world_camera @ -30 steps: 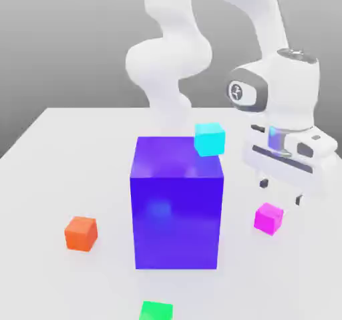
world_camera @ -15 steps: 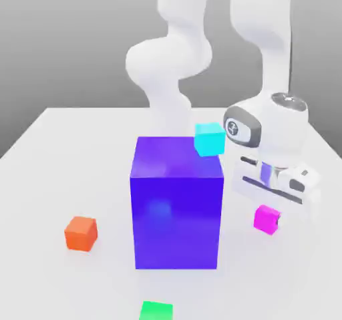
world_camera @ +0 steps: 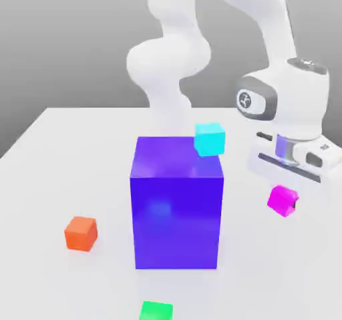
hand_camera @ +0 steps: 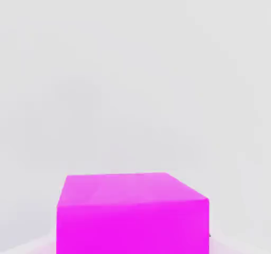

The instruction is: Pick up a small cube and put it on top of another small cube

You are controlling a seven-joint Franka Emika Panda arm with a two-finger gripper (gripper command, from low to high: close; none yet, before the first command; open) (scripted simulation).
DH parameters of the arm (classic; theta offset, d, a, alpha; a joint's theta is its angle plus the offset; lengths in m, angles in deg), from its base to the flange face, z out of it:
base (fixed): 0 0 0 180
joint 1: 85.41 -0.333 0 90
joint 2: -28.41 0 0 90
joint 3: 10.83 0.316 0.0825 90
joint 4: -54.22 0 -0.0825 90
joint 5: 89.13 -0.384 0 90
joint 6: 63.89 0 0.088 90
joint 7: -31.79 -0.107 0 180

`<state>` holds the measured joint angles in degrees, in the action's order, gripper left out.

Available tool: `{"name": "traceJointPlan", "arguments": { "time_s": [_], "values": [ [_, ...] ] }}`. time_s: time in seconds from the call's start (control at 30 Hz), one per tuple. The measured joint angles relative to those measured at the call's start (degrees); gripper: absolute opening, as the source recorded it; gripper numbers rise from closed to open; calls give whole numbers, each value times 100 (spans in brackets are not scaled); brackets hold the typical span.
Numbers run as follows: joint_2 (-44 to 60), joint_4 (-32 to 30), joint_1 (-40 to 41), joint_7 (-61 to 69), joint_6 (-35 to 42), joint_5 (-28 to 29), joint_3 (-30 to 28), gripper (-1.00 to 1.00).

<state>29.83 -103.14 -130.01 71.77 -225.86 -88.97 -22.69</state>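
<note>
- The step in hand is the carry: the pick seems done, and the small magenta-pink cube (world_camera: 282, 200) hangs just under the white hand, off the surface (world_camera: 67, 172), on the exterior view's right of the big blue-purple block (world_camera: 177, 202).
- The gripper (world_camera: 286, 193) has its jaws pinched on this cube; in the hand view the cube (hand_camera: 132, 213) sits very close to the camera, with plain pale surface behind it.
- Beside the block, the orange cube (world_camera: 81, 233) lies on its exterior-view left, the green cube (world_camera: 157, 310) lies in front of it near the picture's lower edge, and the cyan cube (world_camera: 210, 139) is at its upper right corner; whether the cyan one rests on the block or behind it, I cannot tell.
- The next move, as I judge it, calls for more height, then a travel to one of the other small cubes, and a careful lowering with the faces well lined up before the jaws let go.
- Compared with one second ago: then the jaws were spread above the magenta cube, which lay on the surface. Now they are closed on it, and the cube is higher, the hand a little lower, and both are a little further from the block.
</note>
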Motion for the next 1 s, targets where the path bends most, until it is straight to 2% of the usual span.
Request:
{"name": "traceJointPlan", "arguments": {
  "time_s": [0.1,0.27,0.5,0.63,0.67,0.87,1.0],
  "values": [
    [245,698,789,-557,308,-122,-453,-100],
    [724,1737,1344,-1472,866,-416,-1014,-100],
    [1302,2362,1947,-1915,1564,-1137,-1407,-100],
    [2012,2507,2295,-1569,1075,-1725,-1077,-100],
    [2144,2523,2347,-1493,976,-1839,-1010,100],
    [2208,2530,2382,-1459,917,-1889,-968,100],
    [1622,2475,2163,-1808,1387,-1396,-1272,100]
  ]
}}
